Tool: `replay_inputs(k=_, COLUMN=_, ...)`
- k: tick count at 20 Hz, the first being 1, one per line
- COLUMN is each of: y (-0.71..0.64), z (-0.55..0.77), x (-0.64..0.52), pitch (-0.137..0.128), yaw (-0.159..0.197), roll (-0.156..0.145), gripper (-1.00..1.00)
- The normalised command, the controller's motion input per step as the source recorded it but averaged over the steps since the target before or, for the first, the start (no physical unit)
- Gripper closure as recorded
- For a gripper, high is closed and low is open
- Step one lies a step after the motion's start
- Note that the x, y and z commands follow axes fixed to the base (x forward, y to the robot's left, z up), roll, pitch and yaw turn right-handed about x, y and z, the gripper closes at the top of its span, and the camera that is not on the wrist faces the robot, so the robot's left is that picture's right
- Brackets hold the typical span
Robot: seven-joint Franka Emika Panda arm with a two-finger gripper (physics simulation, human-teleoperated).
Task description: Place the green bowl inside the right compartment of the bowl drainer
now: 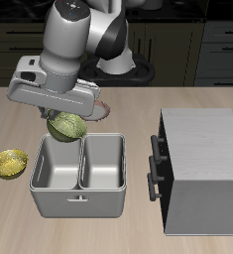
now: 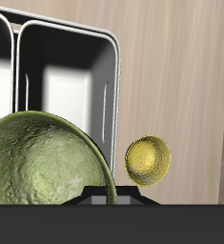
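At the near-left of the exterior view, a smaller yellow-green bowl (image 1: pixel 8 163) is sitting on the counter (image 1: pixel 128 104), just beside the bowl drainer (image 1: pixel 78 189) and apart from it. Next comes the drainer itself, its two square wells lying empty side by side. Above its back rim the pincer (image 1: pixel 70 119) is carrying the green bowl (image 1: pixel 68 127), tilted and clear of the counter; the fingers themselves are in sight, pinching the bowl's rim, and nothing else is supporting it. In the wrist view the green bowl (image 2: pixel 45 160) is filling the foreground right under the pincer, with the drainer (image 2: pixel 112 67) beyond it. The bowl is hanging over the well nearer the yellow-green bowl, so the coming move is mainly a lowering. Farther along, a big grey box (image 1: pixel 199 169) with black handles is standing.
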Motion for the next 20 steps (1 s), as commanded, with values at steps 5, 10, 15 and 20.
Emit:
replay_inputs(k=5, y=-0.21, z=0.00, x=-0.08, pitch=0.028, yaw=0.001, roll=-0.135, gripper=-1.00)
replay_inputs(k=10, y=-0.04, z=-0.04, x=0.00, pitch=0.026, yaw=0.020, roll=-0.017, gripper=-1.00)
replay_inputs(k=15, y=0.05, z=-0.01, x=0.00, pitch=0.001, yaw=0.020, roll=0.002, gripper=-1.00)
replay_inputs(k=20, y=0.08, z=0.09, x=-0.03, pitch=-0.013, yaw=-0.003, roll=0.015, gripper=-1.00)
